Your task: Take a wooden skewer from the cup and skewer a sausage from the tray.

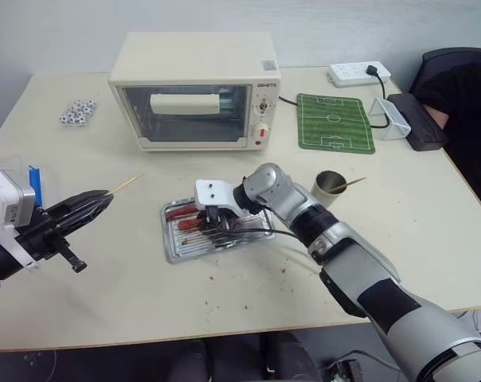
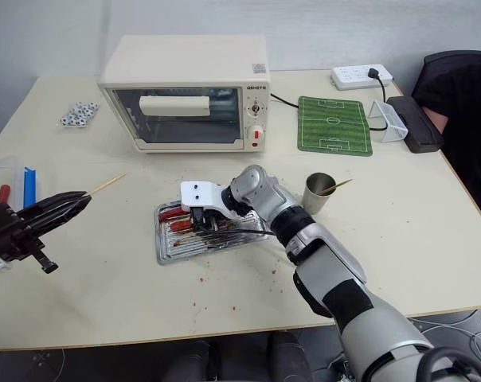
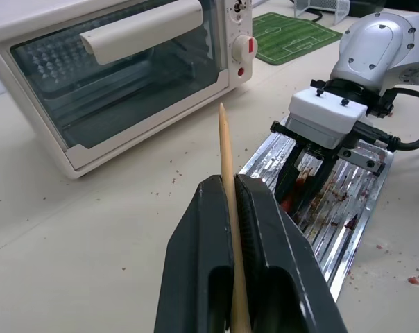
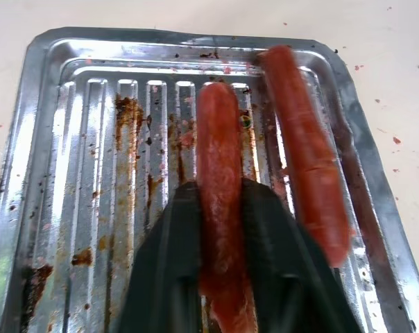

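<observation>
Beige tabletop [image 1: 129, 294] w/ cream toaster oven [image 1: 194, 89] beyond both claws. Metal tray [image 4: 71, 139] lies under right claw [image 4: 220, 208], which is clamped on a sausage [image 4: 218, 159]; 2nd sausage [image 4: 303, 146] just beside it. Cup [image 1: 330, 186] near right arm. Left claw [image 3: 234, 201], off tray's side, pinches wooden skewer [image 3: 225, 149], tip sticking out past its fingers.

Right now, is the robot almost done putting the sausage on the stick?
About halfway. Done: the left gripper is shut on a wooden skewer, already out of the cup. In hand: the right gripper is down in the tray, its fingers closed around one sausage, with another sausage lying beside it. Left: lifting that sausage and pushing the skewer through it.
</observation>
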Tool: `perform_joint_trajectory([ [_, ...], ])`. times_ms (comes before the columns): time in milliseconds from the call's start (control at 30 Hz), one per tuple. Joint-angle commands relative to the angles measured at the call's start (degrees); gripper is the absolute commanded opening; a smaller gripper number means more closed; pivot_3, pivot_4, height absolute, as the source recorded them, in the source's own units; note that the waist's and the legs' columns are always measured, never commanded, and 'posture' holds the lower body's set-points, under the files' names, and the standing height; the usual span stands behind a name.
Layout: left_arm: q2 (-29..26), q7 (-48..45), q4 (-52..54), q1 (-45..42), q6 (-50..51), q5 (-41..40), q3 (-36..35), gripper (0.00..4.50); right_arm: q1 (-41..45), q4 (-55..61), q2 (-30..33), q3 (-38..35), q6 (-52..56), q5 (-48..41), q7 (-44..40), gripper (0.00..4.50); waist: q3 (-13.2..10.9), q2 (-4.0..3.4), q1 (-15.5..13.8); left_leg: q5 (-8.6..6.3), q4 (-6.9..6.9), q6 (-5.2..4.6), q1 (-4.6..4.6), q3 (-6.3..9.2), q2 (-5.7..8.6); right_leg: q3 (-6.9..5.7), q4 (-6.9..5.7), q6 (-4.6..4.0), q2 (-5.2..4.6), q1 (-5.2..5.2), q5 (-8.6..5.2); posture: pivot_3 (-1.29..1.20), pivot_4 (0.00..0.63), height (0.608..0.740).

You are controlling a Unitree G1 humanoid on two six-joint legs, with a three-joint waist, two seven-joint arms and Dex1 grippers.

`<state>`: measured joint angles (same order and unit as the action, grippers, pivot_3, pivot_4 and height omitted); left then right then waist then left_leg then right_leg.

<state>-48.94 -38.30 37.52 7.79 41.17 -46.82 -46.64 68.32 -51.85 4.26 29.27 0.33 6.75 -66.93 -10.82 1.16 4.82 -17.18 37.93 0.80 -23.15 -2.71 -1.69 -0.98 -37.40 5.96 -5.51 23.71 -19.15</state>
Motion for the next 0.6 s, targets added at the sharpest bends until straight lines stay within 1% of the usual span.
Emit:
perform_joint_trajectory([
  [33,-0.45,0.28,0.62,0.0,-0.86,-0.41,-1.1,0.0,1.19,-0.09,-0.8,-1.55,-0.52,0.43,-0.14,0.61,0.0,0.0,0.01,0.0,0.0,0.0,0.0,0.0,0.0,0.0,0.0,0.0,0.0,0.0,0.0,0.0,0.15,0.74],
  [200,-0.57,0.17,0.25,-0.41,-1.07,-0.28,-0.51,0.0,0.79,0.4,-0.95,-2.54,0.26,0.55,-0.85,0.61,0.0,0.0,0.02,0.0,0.0,0.01,0.0,0.0,0.0,0.0,-0.01,0.0,0.0,0.0,0.0,0.0,0.15,0.74],
  [300,-0.95,-0.21,-0.11,-1.41,-1.23,-0.43,0.92,0.0,0.11,4.03,0.22,-3.33,1.98,-0.27,-2.78,0.61,0.0,0.0,-0.03,0.0,0.0,0.01,0.0,0.0,0.0,0.0,-0.01,0.0,0.0,0.0,0.0,0.0,0.15,0.74],
  [400,-1.76,-1.05,-0.88,-3.09,-1.38,-0.45,3.05,0.0,-1.09,12.46,2.96,-4.92,7.59,-2.58,-7.19,0.61,0.0,0.0,-0.1,0.0,0.01,0.01,0.0,0.0,0.01,-0.01,-0.02,0.0,-0.01,0.0,0.0,0.0,0.15,0.74],
  [533,-3.52,-3.23,-3.89,-7.05,-1.7,-0.71,6.79,0.0,-3.17,28.13,9.45,-6.12,19.2,-6.9,-14.4,0.61,0.0,0.0,-0.65,0.0,0.02,0.01,-0.01,0.03,0.03,-0.07,-0.03,0.0,-0.03,0.0,0.0,0.0,0.15,0.74],
  [600,-4.46,-4.96,-5.35,-9.07,-2.23,-0.29,9.18,0.0,-3.84,34.16,13.3,-5.96,21.91,-7.97,-17.25,0.61,0.0,0.0,-0.98,0.0,0.04,0.0,-0.01,0.05,0.02,-0.12,-0.03,0.0,-0.02,-0.02,0.0,0.0,0.15,0.74],
])
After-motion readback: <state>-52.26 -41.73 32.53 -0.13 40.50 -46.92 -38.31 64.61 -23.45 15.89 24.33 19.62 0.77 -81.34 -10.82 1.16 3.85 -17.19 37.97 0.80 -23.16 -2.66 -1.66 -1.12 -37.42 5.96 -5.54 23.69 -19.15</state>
